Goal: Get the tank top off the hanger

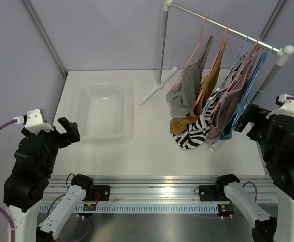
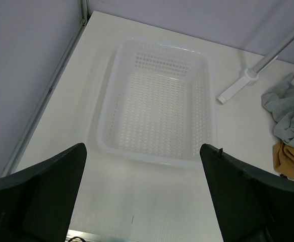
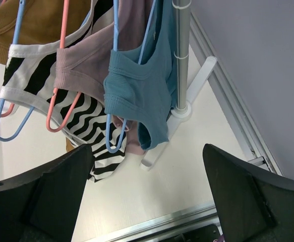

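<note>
At the near end of the clothes rail [image 1: 227, 24], on the right side of the table, hangs the teal tank top [image 3: 136, 93]. Its straps are looped over a blue hanger [image 3: 115, 35] and its hem droops close to the tabletop. It is last in a tightly packed row, with a mauve top [image 3: 81, 65], a zebra-striped top [image 3: 31, 80], a mustard top [image 3: 31, 20] and a grey top [image 1: 186, 88] beyond it. The task does not say which garment is meant, but the teal one lies nearest the right gripper [image 3: 148, 151], whose jaws stand wide apart with nothing between them, facing it from close by. A clean removal likely calls for pinching one shoulder strap alone, near where it crosses the hanger arm. That strap would then slide outward off the tip before any pull downward, so the hook does not lift from the rail. Grabbing the body fabric risks catching the mauve neighbour or dragging the hanger off. The upright post [image 3: 181, 60] stands just beside the top and should be avoided. Far across the table, well apart from the rack, the left gripper [image 2: 142, 151] is likewise spread wide and empty, facing the white basket [image 2: 152, 160]. It could steady the hanger if brought over.
</note>
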Tool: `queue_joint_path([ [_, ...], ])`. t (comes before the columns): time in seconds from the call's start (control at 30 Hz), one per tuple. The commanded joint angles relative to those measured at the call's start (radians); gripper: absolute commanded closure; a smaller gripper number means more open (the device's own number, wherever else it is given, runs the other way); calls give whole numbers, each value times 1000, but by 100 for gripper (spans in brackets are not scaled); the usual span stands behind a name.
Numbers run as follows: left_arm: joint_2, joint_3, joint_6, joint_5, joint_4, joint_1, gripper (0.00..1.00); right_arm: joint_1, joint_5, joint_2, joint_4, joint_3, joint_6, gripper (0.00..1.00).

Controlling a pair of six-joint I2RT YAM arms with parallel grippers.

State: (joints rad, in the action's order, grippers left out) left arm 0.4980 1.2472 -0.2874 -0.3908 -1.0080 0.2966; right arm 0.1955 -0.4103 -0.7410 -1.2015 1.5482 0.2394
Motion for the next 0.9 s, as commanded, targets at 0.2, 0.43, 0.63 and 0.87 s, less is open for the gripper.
queue_joint_path([
  [0.2, 10, -3, 7, 58, 75, 4, 1, 4, 70, 34, 159, 1, 33, 1],
  [0.43, 16, -15, -25, 141, 106, 4, 1, 4, -88, -163, 131, 145, 90, 0],
  [0.63, 7, -51, -32, 167, 124, 4, 1, 4, -194, -325, 111, 253, 93, 11],
  [0.87, 17, -63, -16, 155, 112, 4, 1, 4, -294, -437, 161, 263, 63, 28],
])
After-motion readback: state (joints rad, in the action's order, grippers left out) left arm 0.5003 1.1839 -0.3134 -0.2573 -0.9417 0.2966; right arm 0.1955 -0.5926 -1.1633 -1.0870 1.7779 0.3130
